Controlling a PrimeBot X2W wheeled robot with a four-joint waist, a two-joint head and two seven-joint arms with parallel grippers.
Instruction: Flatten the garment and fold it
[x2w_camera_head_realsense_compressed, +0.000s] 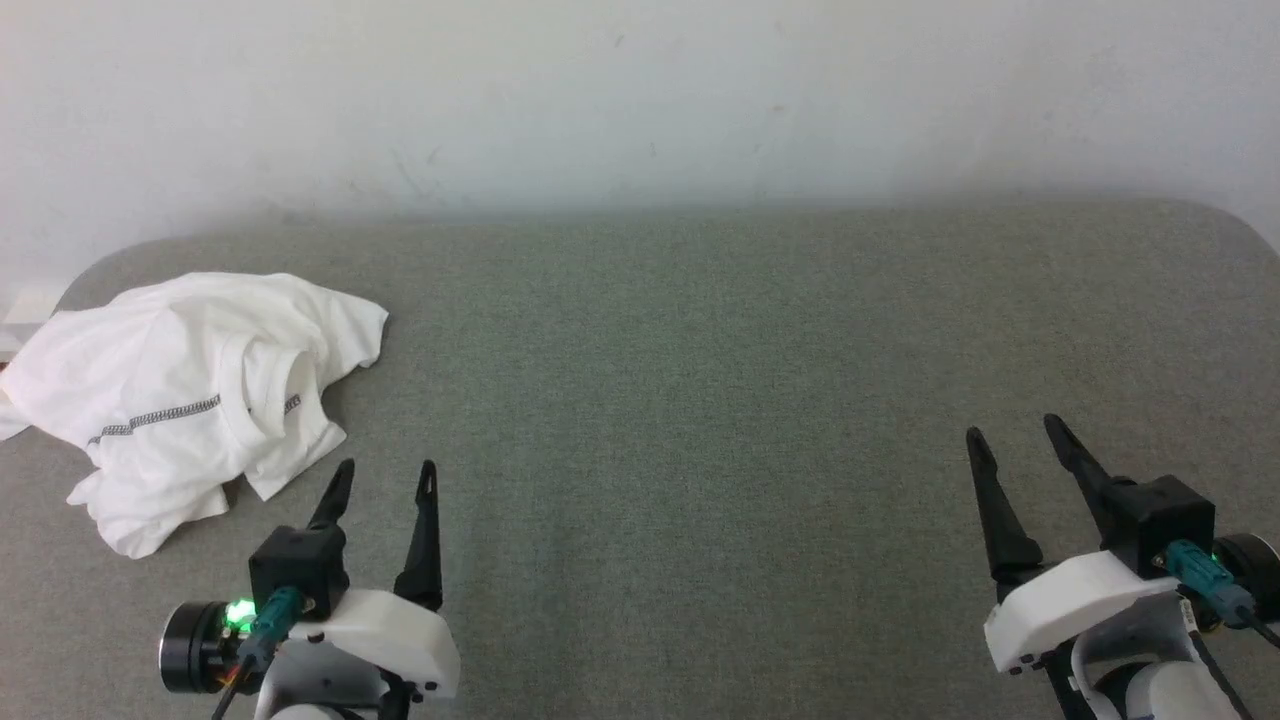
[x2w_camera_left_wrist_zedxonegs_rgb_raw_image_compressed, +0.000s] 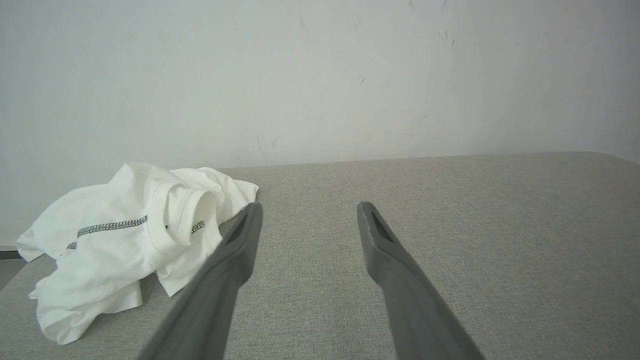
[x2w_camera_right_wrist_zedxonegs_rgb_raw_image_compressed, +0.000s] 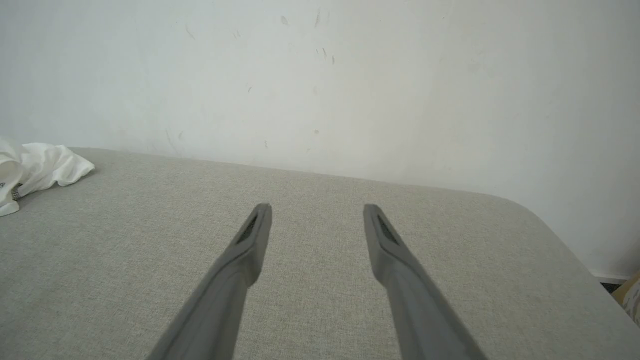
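The garment (x2w_camera_head_realsense_compressed: 190, 390), a white T-shirt with a dark zigzag seam, lies crumpled in a heap at the far left of the grey fabric surface (x2w_camera_head_realsense_compressed: 700, 400). Its collar faces up. In the left wrist view the garment (x2w_camera_left_wrist_zedxonegs_rgb_raw_image_compressed: 125, 240) sits left of my fingers. A corner of the garment (x2w_camera_right_wrist_zedxonegs_rgb_raw_image_compressed: 40, 167) shows at the left edge of the right wrist view. My left gripper (x2w_camera_head_realsense_compressed: 388, 478) hovers open just right of the heap's near edge, holding nothing. Far to the right, my right gripper (x2w_camera_head_realsense_compressed: 1015, 432) is open and empty too.
A white wall (x2w_camera_head_realsense_compressed: 640, 100) rises behind the surface's far edge. The surface has rounded corners at the back left and back right (x2w_camera_right_wrist_zedxonegs_rgb_raw_image_compressed: 525, 210). A pale object (x2w_camera_right_wrist_zedxonegs_rgb_raw_image_compressed: 631, 295) sits beyond the right edge, low down.
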